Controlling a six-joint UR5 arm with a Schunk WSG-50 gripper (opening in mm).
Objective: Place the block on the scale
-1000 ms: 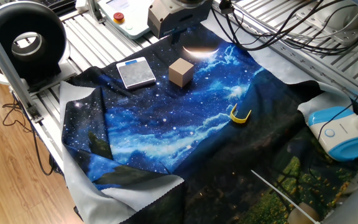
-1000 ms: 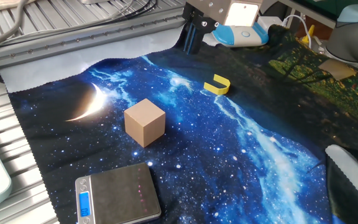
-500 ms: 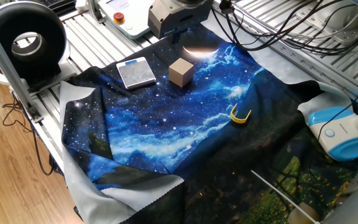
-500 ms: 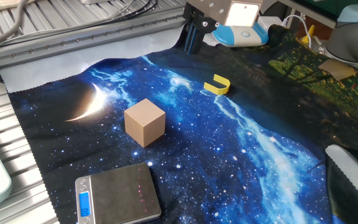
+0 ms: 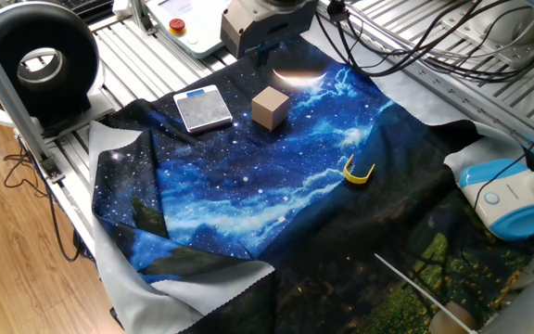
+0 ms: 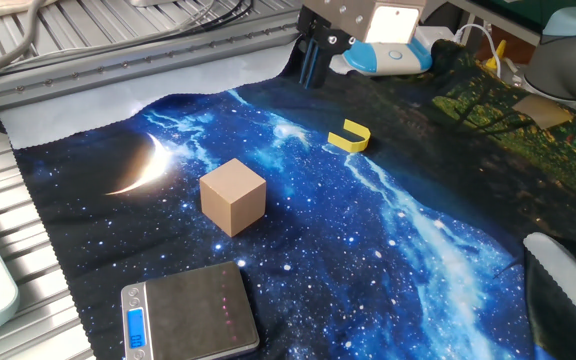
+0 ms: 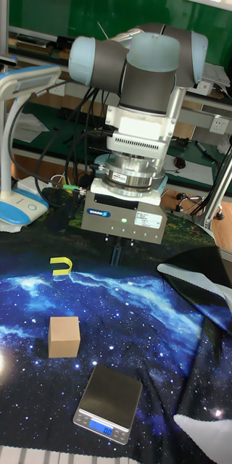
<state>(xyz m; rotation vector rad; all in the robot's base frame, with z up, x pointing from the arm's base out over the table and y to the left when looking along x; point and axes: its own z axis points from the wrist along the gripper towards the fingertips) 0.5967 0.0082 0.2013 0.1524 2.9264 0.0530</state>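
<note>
The block (image 5: 270, 108) (image 6: 233, 196) (image 7: 64, 336) is a tan wooden cube standing on the starry blue cloth. The scale (image 5: 203, 109) (image 6: 190, 311) (image 7: 109, 404), a flat silvery square with a blue strip, lies apart from it, a little nearer the cloth's edge, and its platform is bare. My gripper (image 5: 269, 54) (image 6: 309, 65) (image 7: 116, 254) hangs high above the cloth's middle, well away from both and holding nothing. Its dark fingers show as thin bars against a dark background, so their gap is unclear.
A yellow curved clip (image 5: 358, 171) (image 6: 350, 136) (image 7: 60, 267) lies mid-cloth. A white-and-blue lamp base (image 5: 508, 199) (image 6: 388, 55) (image 7: 14, 210) sits at the cloth's border. A black round device (image 5: 40, 60), a pendant with a red button (image 5: 179, 23) and cables surround the cloth on the metal frame.
</note>
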